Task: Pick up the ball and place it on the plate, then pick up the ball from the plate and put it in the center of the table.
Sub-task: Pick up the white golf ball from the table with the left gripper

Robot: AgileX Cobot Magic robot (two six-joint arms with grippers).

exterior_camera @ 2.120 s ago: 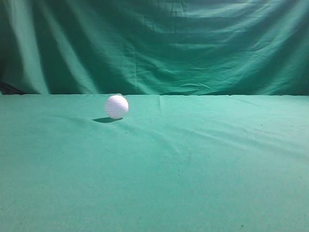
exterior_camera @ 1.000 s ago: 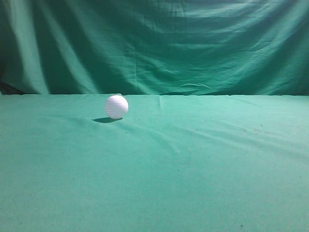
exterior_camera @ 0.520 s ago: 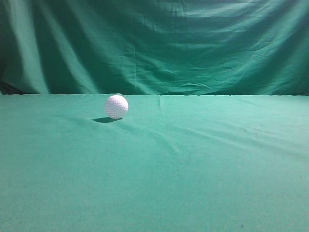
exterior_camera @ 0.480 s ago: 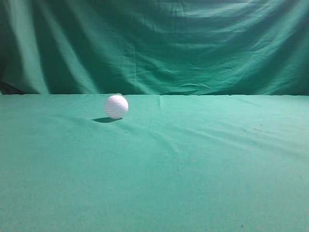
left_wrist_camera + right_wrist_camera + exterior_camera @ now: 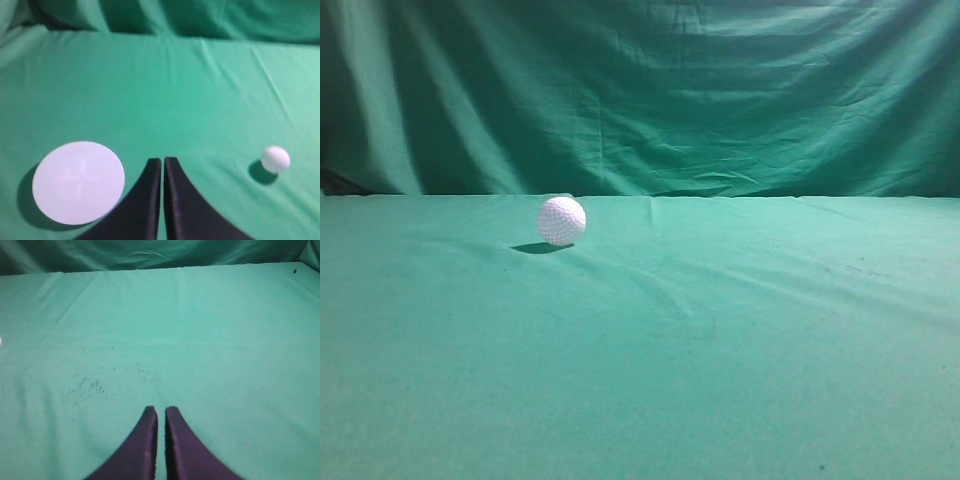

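The white dimpled ball (image 5: pixel 561 220) rests on the green cloth table (image 5: pixel 720 350), left of the middle and toward the back in the exterior view. In the left wrist view the ball (image 5: pixel 275 159) lies to the right of my left gripper (image 5: pixel 163 161), which is shut and empty above the cloth. A round white plate (image 5: pixel 78 181) lies just left of that gripper. My right gripper (image 5: pixel 160 410) is shut and empty over bare cloth (image 5: pixel 210 340). Neither gripper nor the plate shows in the exterior view.
A draped green backdrop curtain (image 5: pixel 640 90) hangs behind the table's far edge. Small dark specks mark the cloth (image 5: pixel 87 387) left of the right gripper.
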